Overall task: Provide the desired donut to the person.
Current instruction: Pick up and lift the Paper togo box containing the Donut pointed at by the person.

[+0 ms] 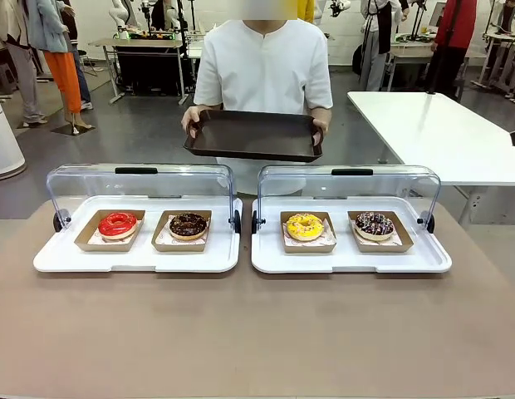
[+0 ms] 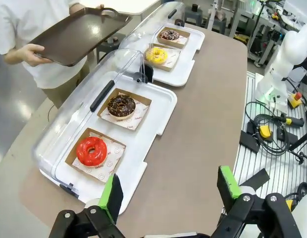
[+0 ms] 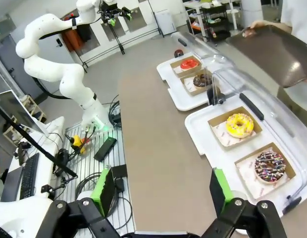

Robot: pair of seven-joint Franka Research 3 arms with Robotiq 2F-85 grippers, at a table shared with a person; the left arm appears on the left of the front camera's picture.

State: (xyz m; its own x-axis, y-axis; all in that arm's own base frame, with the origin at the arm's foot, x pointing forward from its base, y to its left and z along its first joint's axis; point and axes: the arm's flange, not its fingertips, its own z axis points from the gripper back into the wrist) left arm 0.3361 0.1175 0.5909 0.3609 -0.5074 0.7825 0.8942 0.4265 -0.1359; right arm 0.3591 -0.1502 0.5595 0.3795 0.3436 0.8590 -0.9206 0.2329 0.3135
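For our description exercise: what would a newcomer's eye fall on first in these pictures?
Four donuts line the table in two display cases with raised clear lids: the red donut and chocolate donut at left, the yellow donut and sprinkled donut at right. Beyond them the person holds an empty dark tray.

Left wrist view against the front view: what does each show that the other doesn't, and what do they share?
Left wrist view: the left gripper, its green-padded fingers wide open, plus the white right arm and cables beyond the table's end.
Front view: the person seen square-on, hands gripping both ends of the brown tray, and a white table behind.
Shared: red donut, chocolate donut, yellow donut and sprinkled donut, each in a cardboard boat, on two white display trays with clear lids open.
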